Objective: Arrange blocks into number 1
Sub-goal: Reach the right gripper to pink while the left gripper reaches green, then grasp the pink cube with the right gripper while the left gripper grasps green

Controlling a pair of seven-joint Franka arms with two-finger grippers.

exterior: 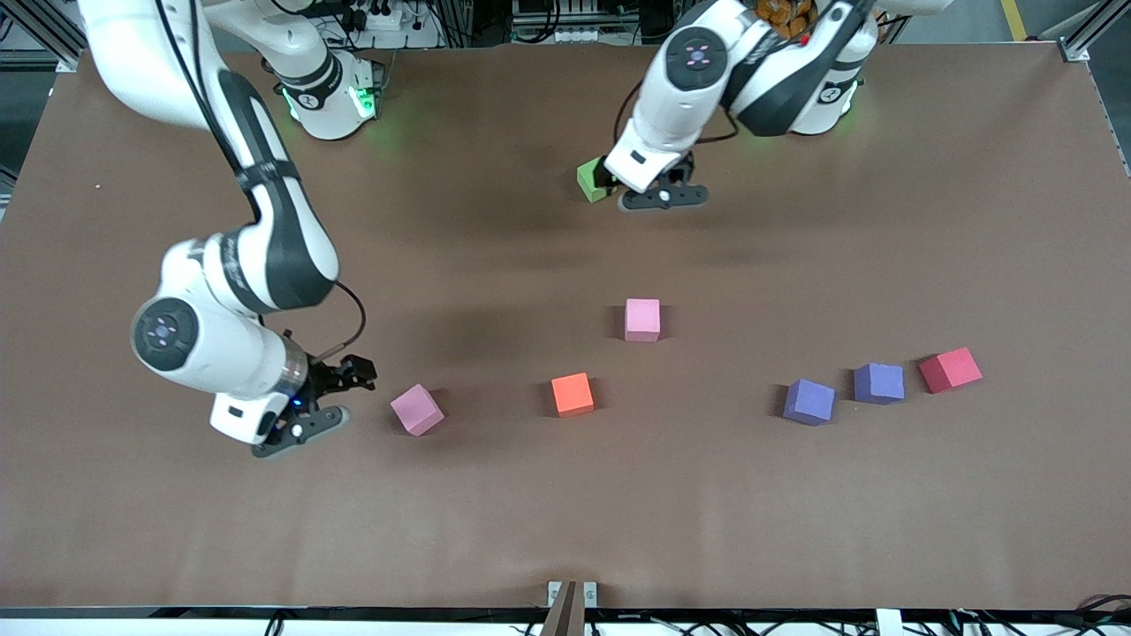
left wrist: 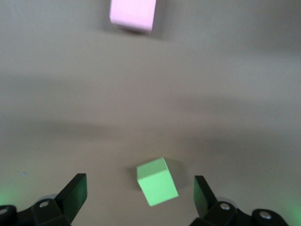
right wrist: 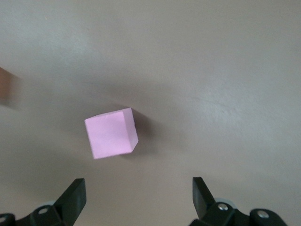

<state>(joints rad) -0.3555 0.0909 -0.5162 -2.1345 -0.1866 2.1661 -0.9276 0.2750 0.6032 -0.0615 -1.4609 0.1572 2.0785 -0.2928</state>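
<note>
The green cube (exterior: 592, 182) lies near the robots' bases, half covered by my left gripper (exterior: 620, 184). In the left wrist view the green cube (left wrist: 157, 181) sits between the open fingers of the left gripper (left wrist: 139, 200), untouched. One pink cube (exterior: 642, 319) rests mid-table and shows again as the pink cube (left wrist: 132, 14). A second pink cube (exterior: 417, 409) lies tilted beside my open right gripper (exterior: 349, 395); this pink cube (right wrist: 111, 133) is ahead of the right gripper (right wrist: 138, 200), apart from it. A purple cube (exterior: 808, 402) and a bluish-purple cube (exterior: 878, 383) lie toward the left arm's end.
An orange cube (exterior: 572, 394) lies between the tilted pink cube and the purple one; its edge, the orange cube (right wrist: 3, 84), shows in the right wrist view. A red cube (exterior: 950, 369) sits beside the bluish-purple cube. The brown table (exterior: 565, 512) carries all of them.
</note>
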